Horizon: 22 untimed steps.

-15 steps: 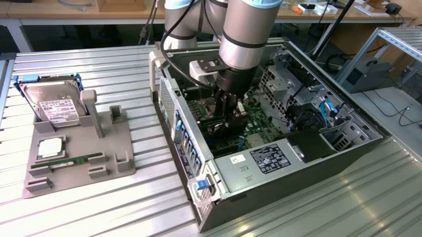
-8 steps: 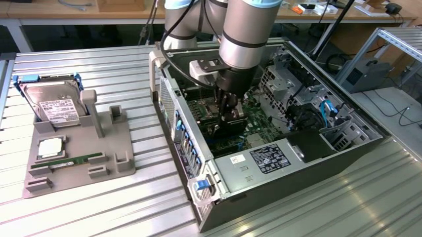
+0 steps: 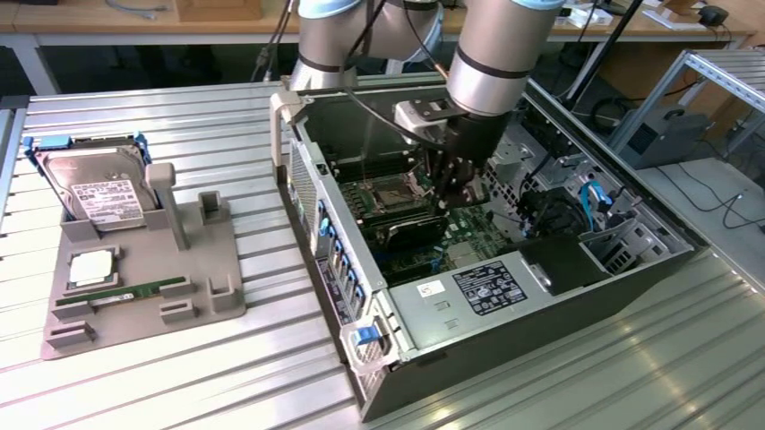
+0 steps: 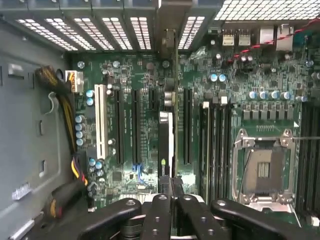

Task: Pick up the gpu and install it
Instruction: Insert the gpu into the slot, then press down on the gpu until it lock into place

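The gpu (image 4: pixel 166 135) is a thin dark card seen edge-on, standing upright in a motherboard slot inside the open PC case (image 3: pixel 358 358), its bracket end toward the perforated rear wall. My gripper (image 4: pixel 172 200) is shut, with its black fingertips pressed together right over the card's upper edge at the end away from the bracket. Whether they pinch the edge or only rest above it, I cannot tell. In the exterior view the gripper (image 3: pixel 449 193) reaches down into the middle of the case, over the motherboard.
On the exterior view's left a grey holder tray (image 3: pixel 143 305) carries a hard drive (image 3: pixel 102 193) and a green memory stick (image 3: pixel 125 291). Inside the case are the CPU socket (image 4: pixel 262 170), empty slots beside the card, yellow-black cables (image 4: pixel 65 100) and the power supply (image 3: pixel 478 287).
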### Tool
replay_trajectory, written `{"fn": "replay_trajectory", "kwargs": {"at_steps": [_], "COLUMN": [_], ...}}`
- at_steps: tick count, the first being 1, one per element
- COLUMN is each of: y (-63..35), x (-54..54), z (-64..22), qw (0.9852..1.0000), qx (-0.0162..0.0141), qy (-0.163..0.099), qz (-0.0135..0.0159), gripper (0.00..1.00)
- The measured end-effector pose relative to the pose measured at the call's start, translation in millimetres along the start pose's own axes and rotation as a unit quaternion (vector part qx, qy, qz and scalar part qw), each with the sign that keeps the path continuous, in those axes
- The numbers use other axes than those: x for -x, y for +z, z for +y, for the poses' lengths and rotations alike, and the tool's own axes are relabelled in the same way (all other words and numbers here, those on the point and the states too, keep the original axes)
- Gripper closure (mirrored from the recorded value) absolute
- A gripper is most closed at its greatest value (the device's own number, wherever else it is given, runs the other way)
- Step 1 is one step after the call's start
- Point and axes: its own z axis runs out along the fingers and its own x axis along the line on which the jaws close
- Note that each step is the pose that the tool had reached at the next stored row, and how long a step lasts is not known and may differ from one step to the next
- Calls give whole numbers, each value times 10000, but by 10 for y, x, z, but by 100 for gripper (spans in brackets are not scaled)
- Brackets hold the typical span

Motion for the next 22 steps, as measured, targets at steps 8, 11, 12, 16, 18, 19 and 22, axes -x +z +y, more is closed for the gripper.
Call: {"fn": "replay_trajectory", "kwargs": {"at_steps": [8, 11, 12, 16, 18, 19, 22], "y": [-37, -37, -37, -39, -41, -44, -52], "x": [0, 0, 0, 0, 0, -1, -1], "z": [-372, -372, -372, -335, -223, -125, 210], "qw": [10000, 10000, 10000, 10000, 10000, 10000, 10000], "qx": [24, 24, 24, 24, 22, 19, 12], "qy": [-14, -14, -14, -14, -14, -14, -14], "qz": [-33, -32, -32, -32, -32, -33, -33], "gripper": [89, 89, 89, 89, 89, 89, 89]}}
